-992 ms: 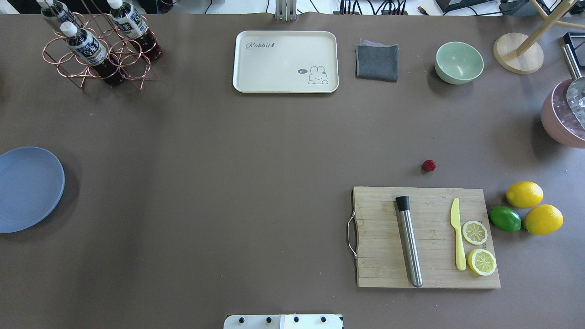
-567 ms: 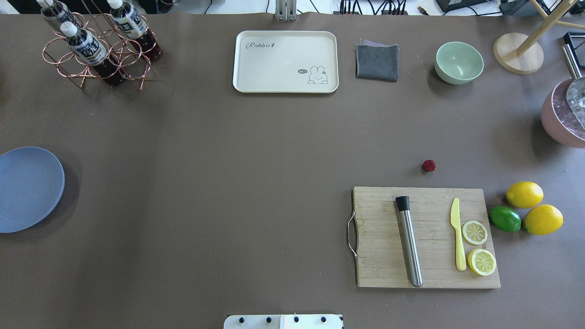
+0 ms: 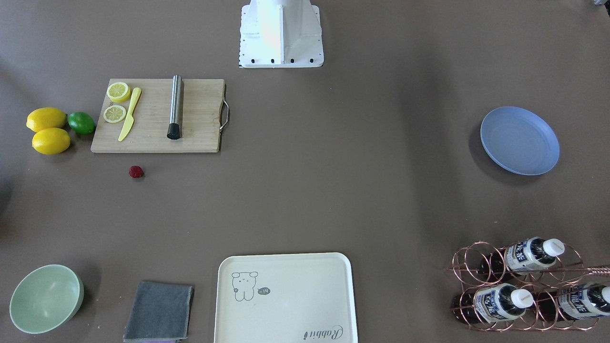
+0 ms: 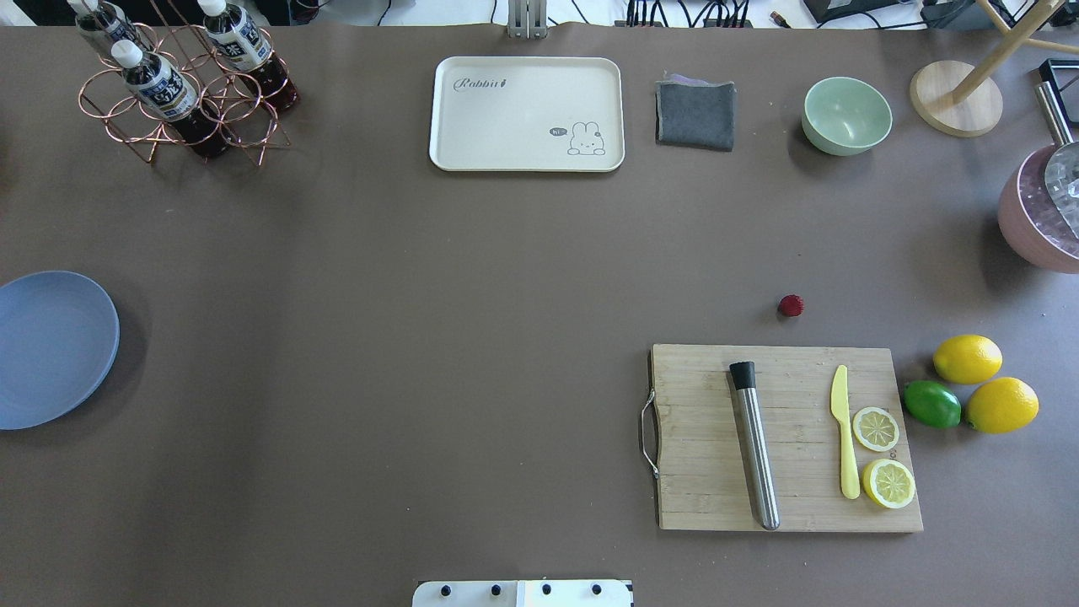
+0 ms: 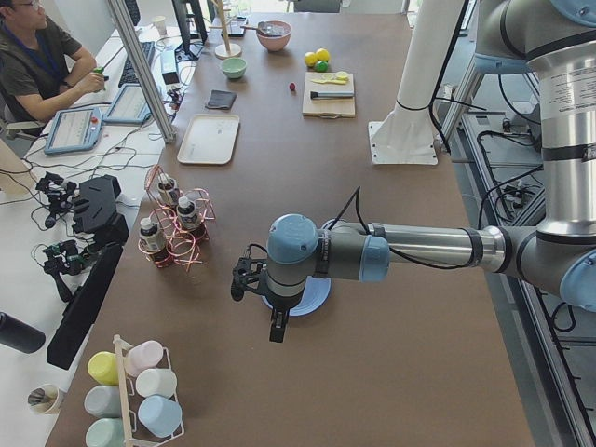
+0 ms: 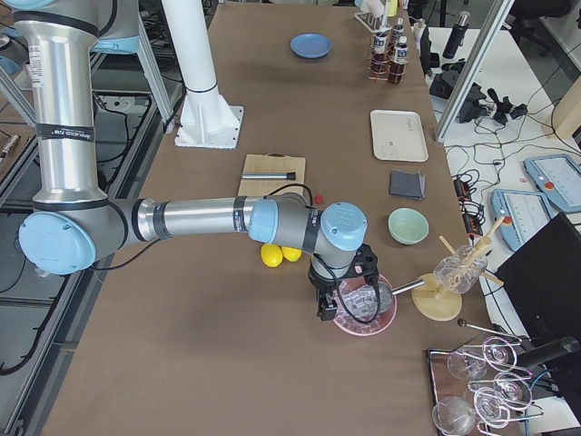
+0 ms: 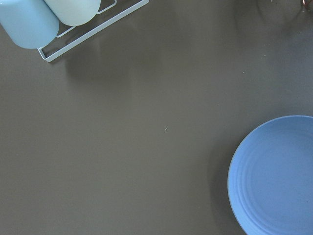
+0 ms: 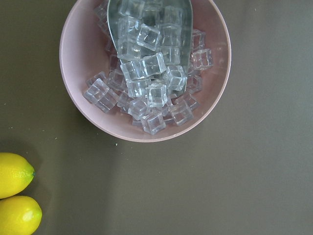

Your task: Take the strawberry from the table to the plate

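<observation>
The strawberry (image 4: 791, 305) (image 3: 136, 172), tiny and dark red, lies on the brown table (image 4: 421, 337) just beyond the cutting board's far edge. The blue-lavender plate (image 4: 50, 350) (image 3: 519, 140) (image 7: 279, 181) sits empty at the table's left edge. My left gripper (image 5: 277, 328) shows only in the exterior left view, hanging over the plate's rim. My right gripper (image 6: 323, 309) shows only in the exterior right view, above the pink ice bowl (image 8: 146, 73), far from the strawberry. I cannot tell whether either one is open or shut.
A wooden cutting board (image 4: 784, 438) carries a steel muddler, a yellow knife and two lemon halves. Two lemons and a lime (image 4: 931, 404) lie to its right. Cream tray (image 4: 527, 114), grey cloth, green bowl (image 4: 846, 115) and bottle rack (image 4: 181, 84) line the far edge. A person (image 5: 37, 65) sits beyond the table.
</observation>
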You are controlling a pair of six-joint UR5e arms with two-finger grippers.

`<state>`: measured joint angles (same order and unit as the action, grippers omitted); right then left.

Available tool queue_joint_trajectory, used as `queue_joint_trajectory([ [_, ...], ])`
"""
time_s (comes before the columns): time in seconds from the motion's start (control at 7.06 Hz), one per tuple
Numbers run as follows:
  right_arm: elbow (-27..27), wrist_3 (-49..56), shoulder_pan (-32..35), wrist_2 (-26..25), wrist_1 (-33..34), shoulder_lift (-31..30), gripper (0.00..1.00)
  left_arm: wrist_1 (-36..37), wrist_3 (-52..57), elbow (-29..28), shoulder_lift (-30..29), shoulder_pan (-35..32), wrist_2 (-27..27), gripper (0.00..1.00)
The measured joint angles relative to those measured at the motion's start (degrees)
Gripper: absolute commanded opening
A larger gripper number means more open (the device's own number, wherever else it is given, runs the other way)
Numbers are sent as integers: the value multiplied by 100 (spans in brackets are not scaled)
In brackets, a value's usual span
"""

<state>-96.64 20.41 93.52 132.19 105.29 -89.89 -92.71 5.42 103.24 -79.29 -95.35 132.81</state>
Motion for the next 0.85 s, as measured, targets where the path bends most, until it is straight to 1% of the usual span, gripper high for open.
queue_joint_trajectory([
  [0.85, -10, 30, 0, 9, 0, -29, 100, -18, 20, 16, 71, 7, 22, 97],
])
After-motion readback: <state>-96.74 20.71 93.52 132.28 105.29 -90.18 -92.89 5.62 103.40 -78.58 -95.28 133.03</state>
